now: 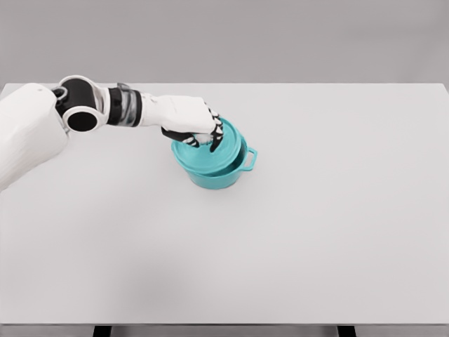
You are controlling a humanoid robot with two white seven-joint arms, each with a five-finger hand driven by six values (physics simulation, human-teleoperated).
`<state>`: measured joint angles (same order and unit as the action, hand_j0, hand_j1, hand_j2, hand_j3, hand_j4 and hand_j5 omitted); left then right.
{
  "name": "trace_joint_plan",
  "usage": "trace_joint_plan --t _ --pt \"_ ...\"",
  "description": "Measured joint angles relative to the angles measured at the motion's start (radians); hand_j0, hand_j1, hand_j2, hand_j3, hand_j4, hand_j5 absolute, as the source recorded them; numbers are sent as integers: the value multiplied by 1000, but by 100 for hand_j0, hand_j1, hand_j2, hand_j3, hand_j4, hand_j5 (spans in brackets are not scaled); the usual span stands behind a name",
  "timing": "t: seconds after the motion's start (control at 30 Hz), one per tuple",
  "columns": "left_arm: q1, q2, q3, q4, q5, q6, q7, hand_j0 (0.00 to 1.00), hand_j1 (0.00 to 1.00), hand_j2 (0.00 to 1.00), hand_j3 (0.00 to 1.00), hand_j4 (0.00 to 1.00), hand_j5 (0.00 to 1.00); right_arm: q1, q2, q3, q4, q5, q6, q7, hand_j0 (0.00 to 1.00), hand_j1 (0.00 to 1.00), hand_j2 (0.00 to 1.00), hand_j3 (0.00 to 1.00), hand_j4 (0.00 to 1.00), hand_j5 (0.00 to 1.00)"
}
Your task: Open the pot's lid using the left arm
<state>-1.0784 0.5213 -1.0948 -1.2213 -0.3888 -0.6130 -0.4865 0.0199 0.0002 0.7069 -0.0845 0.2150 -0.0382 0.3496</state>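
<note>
My left robot hand (200,130) curled on round teal lid (210,151), tilted atop teal pot (223,177). Next: lift clear.

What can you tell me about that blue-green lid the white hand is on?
The lid is a round teal disc with a smooth, matte look, the same colour as the pot under it. It sits tilted and shifted toward the left, so it no longer covers the pot squarely; the pot's right rim and side handle show beside it. The left hand is on top of it, fingers curled down around its centre, where any knob is hidden. It stands left of the middle of the white table.
</note>
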Motion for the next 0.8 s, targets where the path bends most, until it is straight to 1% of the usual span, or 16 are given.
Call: trace_joint_plan --t 0.1,0.23,0.3,0.4,0.43,0.47,0.5,0.53,0.7,0.8 --pt "6 58 35 -5 -1 0 0 32 32 32 32 32 32 0 0 0 0 0 0 0 100 100 100 100 100 100" --pt "5 187 82 -8 -6 0 0 33 33 33 33 33 33 0 0 0 0 0 0 0 100 100 100 100 100 100" --pt "6 242 94 -6 -9 0 0 33 33 33 33 33 33 0 0 0 0 0 0 0 100 100 100 100 100 100" --pt "26 283 102 0 -18 -1 -1 37 37 37 37 37 37 0 0 0 0 0 0 0 100 100 100 100 100 100" --pt "28 289 103 1 -22 0 -1 40 40 40 40 40 40 0 0 0 0 0 0 0 100 100 100 100 100 100" --pt "28 292 104 2 -25 0 -1 50 50 50 50 50 50 0 0 0 0 0 0 0 100 100 100 100 100 100" --pt "28 294 104 3 -26 0 -1 81 81 81 81 81 81 0 0 0 0 0 0 0 100 100 100 100 100 100" --pt "28 293 105 10 -26 0 0 100 100 100 100 100 100 0 0 0 0 0 0 0 100 100 100 100 100 100" --pt "46 274 103 53 -21 0 1 100 100 100 100 100 100 0 0 0 0 0 0 0 100 100 100 100 100 100" --pt "49 275 110 118 -5 0 2 100 100 100 100 100 100 0 0 0 0 0 0 0 100 100 100 100 100 100"
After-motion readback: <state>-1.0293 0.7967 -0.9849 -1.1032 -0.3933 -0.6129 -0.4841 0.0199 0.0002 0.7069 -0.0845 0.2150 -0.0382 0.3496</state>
